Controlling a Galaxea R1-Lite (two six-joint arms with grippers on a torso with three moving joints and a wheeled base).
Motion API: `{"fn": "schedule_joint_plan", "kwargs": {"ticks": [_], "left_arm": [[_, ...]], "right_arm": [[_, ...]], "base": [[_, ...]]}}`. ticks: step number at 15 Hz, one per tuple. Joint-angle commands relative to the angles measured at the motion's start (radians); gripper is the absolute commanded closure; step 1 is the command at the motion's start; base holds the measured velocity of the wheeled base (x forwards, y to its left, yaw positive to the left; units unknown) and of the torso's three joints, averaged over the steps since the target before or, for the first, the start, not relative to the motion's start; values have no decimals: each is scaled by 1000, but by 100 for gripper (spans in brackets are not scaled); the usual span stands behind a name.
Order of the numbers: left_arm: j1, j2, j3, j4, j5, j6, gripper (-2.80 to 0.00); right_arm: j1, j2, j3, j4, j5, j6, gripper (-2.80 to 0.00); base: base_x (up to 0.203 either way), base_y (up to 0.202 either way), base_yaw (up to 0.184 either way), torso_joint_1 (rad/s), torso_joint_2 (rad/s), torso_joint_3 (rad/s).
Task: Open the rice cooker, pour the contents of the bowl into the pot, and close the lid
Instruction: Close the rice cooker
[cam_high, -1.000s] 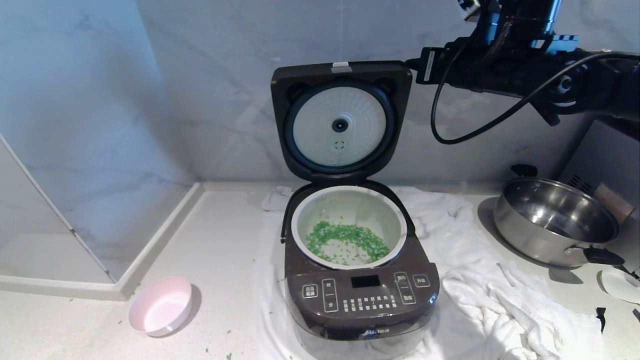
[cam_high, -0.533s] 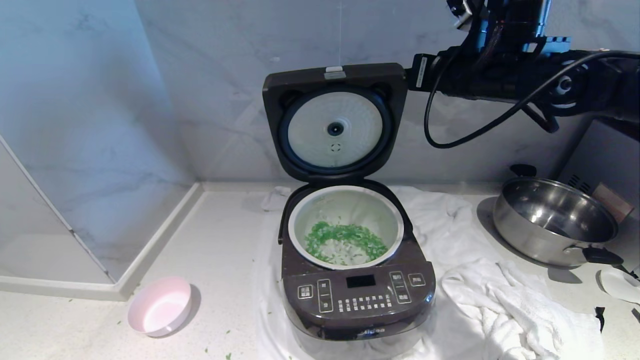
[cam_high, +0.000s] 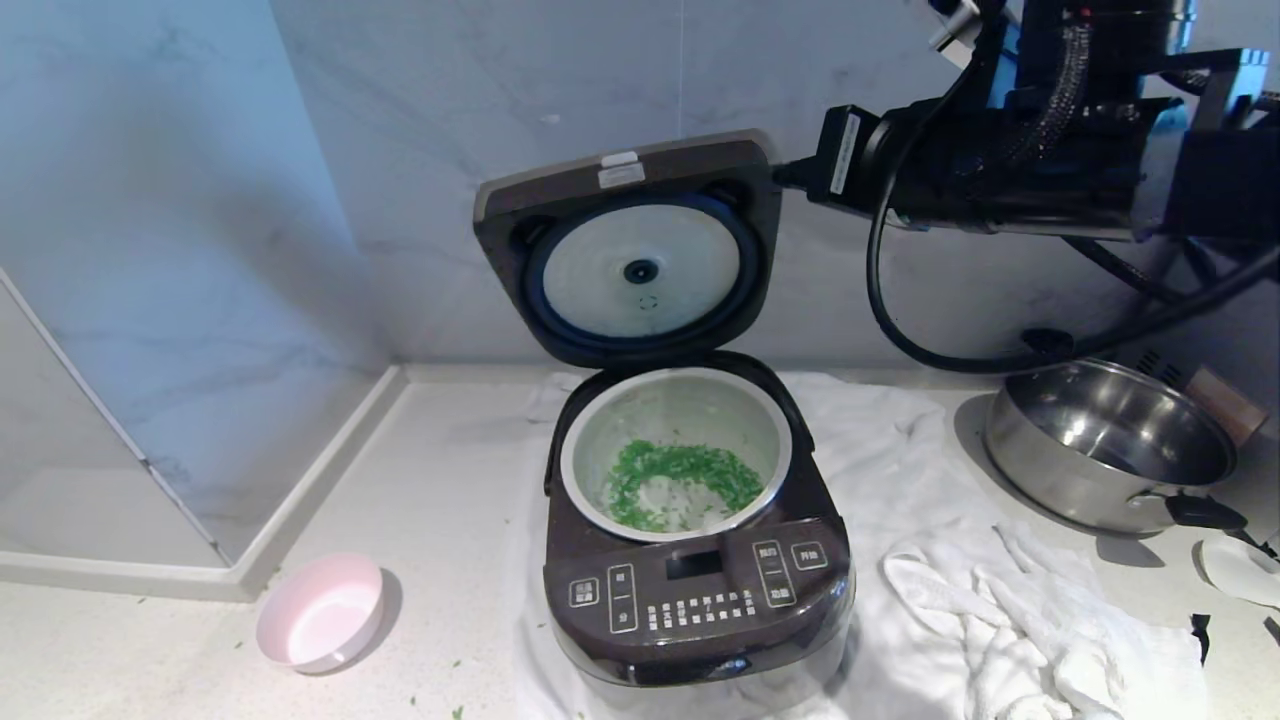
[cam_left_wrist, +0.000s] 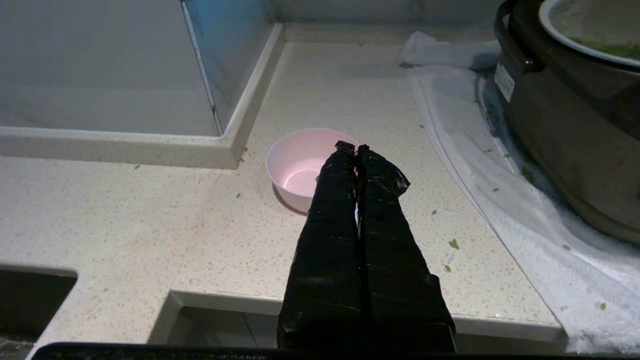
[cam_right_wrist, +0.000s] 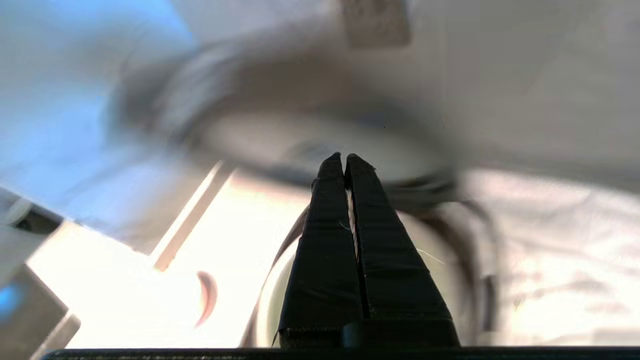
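On the white towel spread over the counter stands the rice cooker, its lid standing open above the body, the white dimpled disc facing forward. Inside the pot lie the contents, a ring of green bits on the white floor. At the lid's upper right corner sits the right gripper, its fingers pressed together with nothing between them; the right wrist view is too blurred to show whether they touch the lid. Near the counter's front left, well apart from the cooker, rests the bowl, upright and empty. Above it hangs the left gripper, fingers closed on nothing. To the right of the towel stands a steel pot.
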Motion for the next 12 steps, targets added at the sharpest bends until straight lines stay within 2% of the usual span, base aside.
{"fn": "schedule_joint_plan", "kwargs": {"ticks": [1,4,7,10,12], "left_arm": [[0,0,2,0,0,-1,0],[0,0,2,0,0,0,0],[0,0,2,0,0,1,0],[0,0,2,0,0,-1,0],[0,0,2,0,0,-1,0]], "right_arm": [[11,-85,60,-19,-30,12,0],[11,-155,142,-47,-44,19,0],[-1,-206,158,-47,-52,17,0],[-40,-282,197,-50,-37,22,0],[-106,-324,242,-94,-19,43,0]], "base": [[0,0,0,0,0,0],[0,0,0,0,0,0],[0,0,0,0,0,0],[0,0,0,0,0,0],[0,0,0,0,0,0]]}}
